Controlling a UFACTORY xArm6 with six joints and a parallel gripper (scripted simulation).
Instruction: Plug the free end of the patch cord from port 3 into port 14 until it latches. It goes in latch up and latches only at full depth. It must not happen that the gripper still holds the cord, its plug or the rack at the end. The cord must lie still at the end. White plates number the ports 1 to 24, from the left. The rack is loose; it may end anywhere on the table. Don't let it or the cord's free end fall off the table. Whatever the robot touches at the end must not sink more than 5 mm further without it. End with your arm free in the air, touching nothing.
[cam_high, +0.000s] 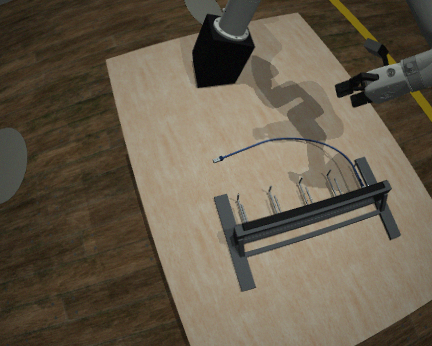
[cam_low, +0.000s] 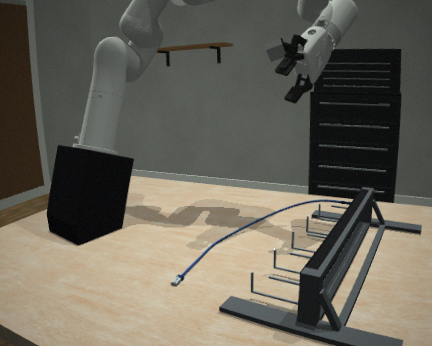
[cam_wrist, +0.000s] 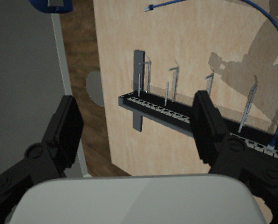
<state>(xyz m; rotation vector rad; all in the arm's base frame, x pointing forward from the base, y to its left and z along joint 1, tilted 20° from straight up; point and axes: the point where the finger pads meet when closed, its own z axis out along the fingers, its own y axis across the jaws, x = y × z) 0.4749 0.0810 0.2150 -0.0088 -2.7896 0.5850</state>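
Note:
The blue patch cord (cam_high: 295, 139) (cam_low: 215, 243) arcs from near one end of the grey-black rack (cam_high: 315, 207) (cam_low: 311, 272) (cam_wrist: 155, 113) to its free plug (cam_high: 218, 160) (cam_low: 176, 280) (cam_wrist: 148, 8). The clear plug lies out over the table on the base side of the rack, clear of it. The rack stands on two feet. A row of small pale port markings shows in the wrist view; the numbers are too small to read, so port 14 cannot be picked out. My gripper (cam_high: 351, 95) (cam_low: 288, 82) (cam_wrist: 135, 107) is open and empty, high above the table and away from the plug.
Several thin upright wire hooks (cam_high: 270, 192) (cam_low: 274, 258) (cam_wrist: 175, 82) stick out from the rack on the cord's side. The black robot base (cam_high: 220, 60) (cam_low: 90, 195) stands on the wooden table (cam_high: 165, 125) (cam_low: 100, 280). A dark drawer cabinet (cam_low: 355, 115) stands beyond the table.

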